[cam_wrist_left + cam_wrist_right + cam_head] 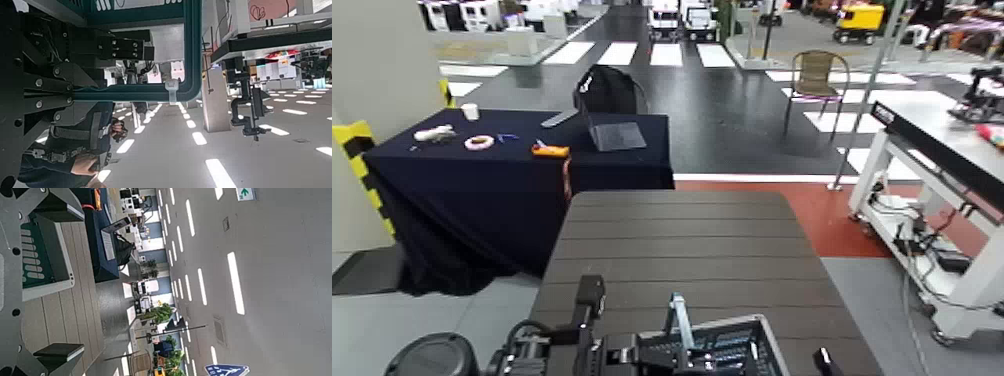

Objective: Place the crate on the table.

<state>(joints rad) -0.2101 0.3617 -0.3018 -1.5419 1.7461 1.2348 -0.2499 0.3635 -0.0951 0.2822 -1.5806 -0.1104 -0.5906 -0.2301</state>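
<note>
Left tool [72,95] shut on crate [730,347] handle, over tabletop's [682,250] near end. Right tool [72,280] wide open, empty. Bare slats ahead.

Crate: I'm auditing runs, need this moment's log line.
left end effector: shut on crate | right end effector: open, beside crate | crate: over table's near end | resting: cannot tell

Two tables, one workbench and one crate stand in the scene: a slatted table [672,240] near, a navy-draped table [512,215] to the left, a white-framed workbench [935,112] to the right, and the lone crate [734,323] at the near side. Farther off are two chairs, one black [610,88] and one tan [819,72]. The draped table carries one laptop [618,137] and one white cup [470,112].
</note>
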